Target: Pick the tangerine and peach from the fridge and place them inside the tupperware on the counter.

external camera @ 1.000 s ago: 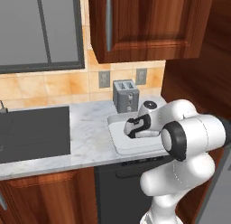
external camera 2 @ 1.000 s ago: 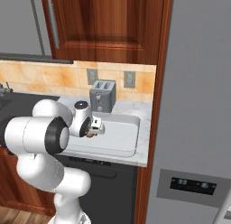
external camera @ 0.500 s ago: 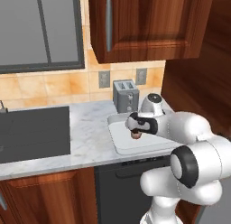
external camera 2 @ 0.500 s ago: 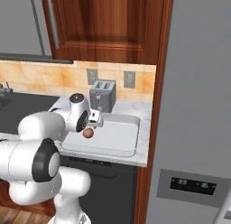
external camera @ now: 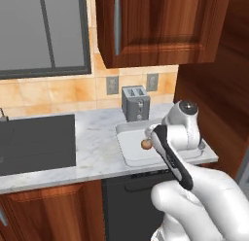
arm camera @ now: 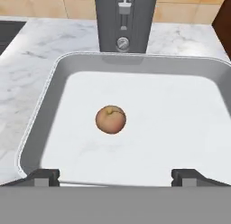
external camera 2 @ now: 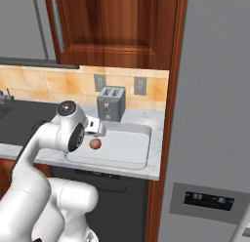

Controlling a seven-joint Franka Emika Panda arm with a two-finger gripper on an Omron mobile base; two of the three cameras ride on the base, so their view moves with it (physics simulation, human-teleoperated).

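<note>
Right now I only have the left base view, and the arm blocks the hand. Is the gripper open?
Observer: Yes. In the hand view the gripper is open, its fingertips wide apart with nothing between them.
Operator: Where is the peach?
Observer: The peach is inside the tupperware, clear of its walls and apart from the fingertips.
Operator: And the fridge?
Observer: In the right base view the fridge is shut.

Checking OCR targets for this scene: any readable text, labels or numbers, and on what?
No readable text anywhere.
Fridge display panel: a few pale marks, too small and blurred to read.
Toaster: a lever and a knob, no lettering.
Tupperware, peach, counter: unmarked.
</note>
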